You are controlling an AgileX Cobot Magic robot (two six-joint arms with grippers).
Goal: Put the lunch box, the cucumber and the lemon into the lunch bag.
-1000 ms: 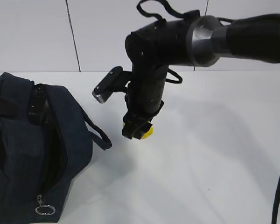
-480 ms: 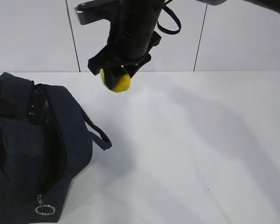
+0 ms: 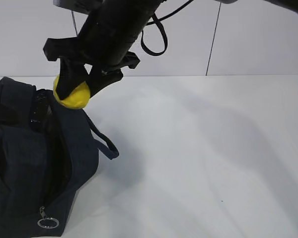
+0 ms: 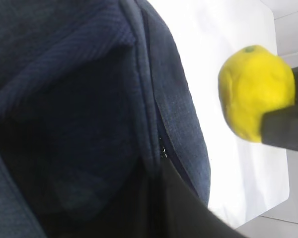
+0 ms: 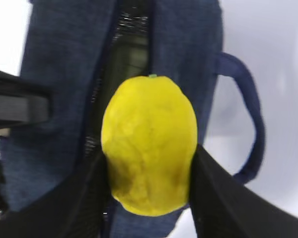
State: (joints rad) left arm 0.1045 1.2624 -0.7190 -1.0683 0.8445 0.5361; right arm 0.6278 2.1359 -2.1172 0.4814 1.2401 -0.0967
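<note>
The lemon (image 3: 72,94) is bright yellow and oval, with a dimpled skin and a small green nub at one end (plain in the right wrist view). It hangs in the air, clamped between the two black fingers of the right gripper (image 3: 75,83), which press on its flanks. It sits just above the far right rim of the bag (image 3: 35,163), over the strip where the dark opening runs.

The bag stands at the left edge of the table (image 3: 203,158), slumped, its navy cloth finely ribbed. One strap (image 3: 103,140) loops out toward the middle of the table, and a metal ring pull (image 3: 47,223) dangles at the near end of the zipper. To the right of the bag the white table lies bare as far as its right edge and back to the wall.

The bag's mouth gapes; inside it is dark, and what lies in it cannot be made out. The left gripper just shows at the far left edge of the exterior high view, and its jaws are closed.
</note>
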